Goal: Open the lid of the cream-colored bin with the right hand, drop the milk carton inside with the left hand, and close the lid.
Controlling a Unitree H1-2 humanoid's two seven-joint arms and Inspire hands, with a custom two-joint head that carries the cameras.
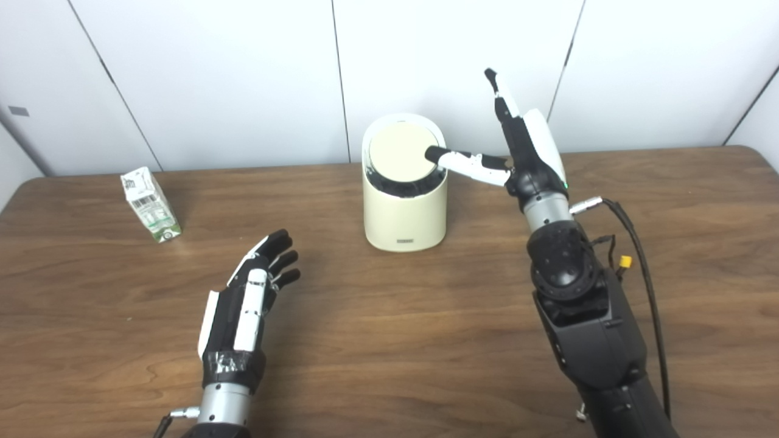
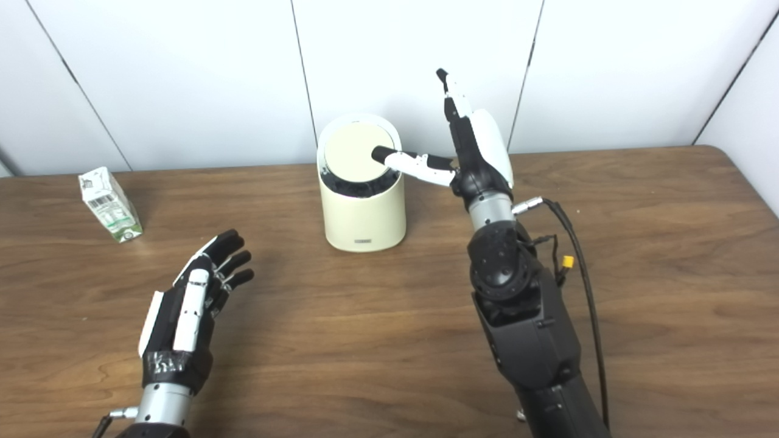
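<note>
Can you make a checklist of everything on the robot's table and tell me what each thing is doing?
Surface: brown wooden table, bare across the front.
Job's things: cream bin upright at the back middle, its lid shut, with a glossy black band along the front edge; milk carton standing at the far left, untouched.
Clutter: nothing seen.
Hands: right hand raised beside the bin, its thumb on the lid's right edge, fingers pointing up; left hand open, low over the table, holding nothing.
Cables: black cable running along the right arm, with a yellow plug.
Surroundings: white wall panels behind the table.
</note>
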